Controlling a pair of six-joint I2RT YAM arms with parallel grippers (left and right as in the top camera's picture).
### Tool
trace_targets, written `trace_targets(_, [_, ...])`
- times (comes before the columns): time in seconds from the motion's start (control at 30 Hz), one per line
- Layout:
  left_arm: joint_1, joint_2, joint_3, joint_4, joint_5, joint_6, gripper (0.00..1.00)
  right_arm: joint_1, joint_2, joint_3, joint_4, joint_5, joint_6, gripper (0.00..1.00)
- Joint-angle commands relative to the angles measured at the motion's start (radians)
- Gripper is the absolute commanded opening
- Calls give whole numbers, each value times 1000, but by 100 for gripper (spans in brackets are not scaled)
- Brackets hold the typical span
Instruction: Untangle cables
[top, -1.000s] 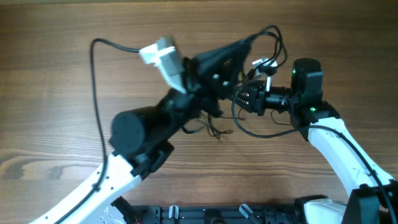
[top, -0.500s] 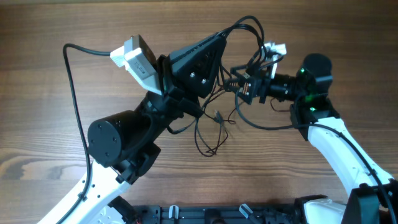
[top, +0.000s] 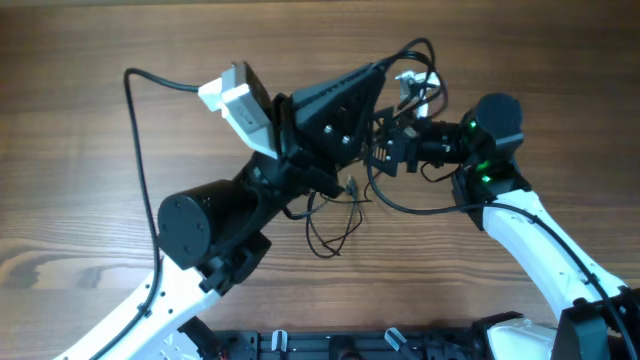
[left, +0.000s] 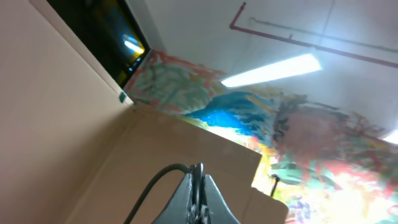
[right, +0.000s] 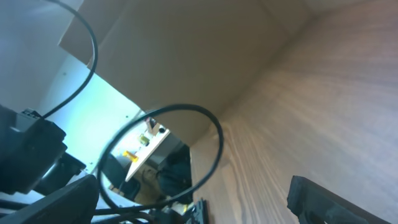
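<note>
The cables (top: 330, 250) now dangle in a looser loop below frame centre, so we judge the tangle easing. Left hand (left: 198, 186) pinches a strand; right hand (top: 380, 150) gapes wide.

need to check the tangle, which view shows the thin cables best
Overhead: the cables hang in thin loops onto the table. Left wrist shows one dark strand at its shut jaws; right wrist shows a black loop, possibly arm wiring.

1. The table (top: 80, 120) is showing brown wood grain — smooth, matt.
2. The cables (top: 310, 232) are looking like thin black plastic-sheathed cord.
3. The left arm (top: 195, 225) housing is looking matt black — the right arm (top: 530, 240) shell glossy white plastic.
</note>
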Motion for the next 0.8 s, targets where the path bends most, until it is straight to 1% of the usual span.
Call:
trace_targets(0.0, [-25, 10, 13, 31, 8, -13, 4, 22, 10, 3, -34, 11, -31, 100])
trace_targets(0.1, [-28, 10, 13, 41, 8, -13, 4, 37, 10, 3, -68, 15, -45, 100])
trace_targets(0.33, [-50, 10, 13, 53, 8, -13, 4, 55, 10, 3, -69, 20, -61, 100])
trace_targets(0.77, [-80, 9, 13, 85, 26, -13, 4, 54, 10, 3, -69, 133, -60, 100])
